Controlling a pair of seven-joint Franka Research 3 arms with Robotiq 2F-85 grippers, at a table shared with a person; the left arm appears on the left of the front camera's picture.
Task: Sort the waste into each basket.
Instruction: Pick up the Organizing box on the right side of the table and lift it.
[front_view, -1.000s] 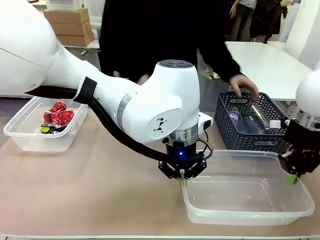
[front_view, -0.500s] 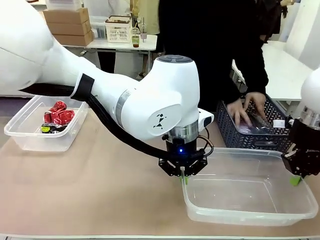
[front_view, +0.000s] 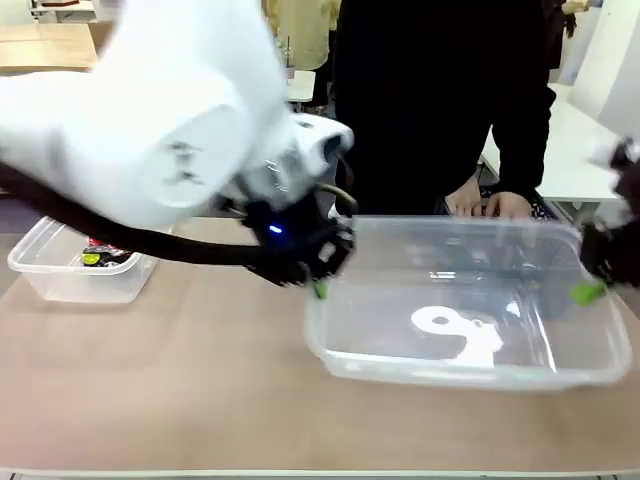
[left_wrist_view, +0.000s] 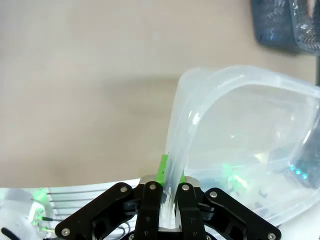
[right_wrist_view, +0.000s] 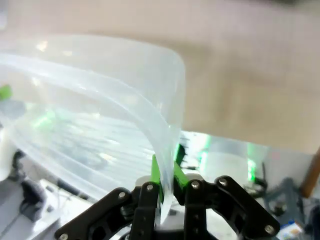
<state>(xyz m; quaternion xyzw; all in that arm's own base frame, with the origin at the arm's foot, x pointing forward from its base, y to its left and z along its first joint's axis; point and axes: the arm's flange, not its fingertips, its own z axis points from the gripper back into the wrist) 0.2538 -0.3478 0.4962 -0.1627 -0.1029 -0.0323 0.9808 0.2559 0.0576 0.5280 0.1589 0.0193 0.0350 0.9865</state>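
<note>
A clear tub (front_view: 470, 300) hangs lifted off the table, tipped so its open side faces the front camera. My left gripper (front_view: 318, 288) is shut on its left rim, and my right gripper (front_view: 588, 292) is shut on its right rim. The left wrist view has the rim (left_wrist_view: 185, 130) pinched between the green pads (left_wrist_view: 162, 169) of my left gripper (left_wrist_view: 170, 176). In the right wrist view my right gripper (right_wrist_view: 166, 176) clamps the curved rim (right_wrist_view: 165, 135). A second clear tub (front_view: 70, 275) sits at the far left with red cans (front_view: 98, 245) inside, partly hidden by my left arm.
A person in black stands at the far side, hands (front_view: 490, 205) low behind the lifted tub. The dark mesh basket (left_wrist_view: 272, 25) holding a clear bottle (left_wrist_view: 306, 27) appears in the left wrist view's top right corner. Bare tabletop (front_view: 180, 380) lies in front.
Both grippers have lifted the right tub off the table, tipped it and carried it leftward. My left arm has swung up and left. The person's hands stay at the mesh basket.
</note>
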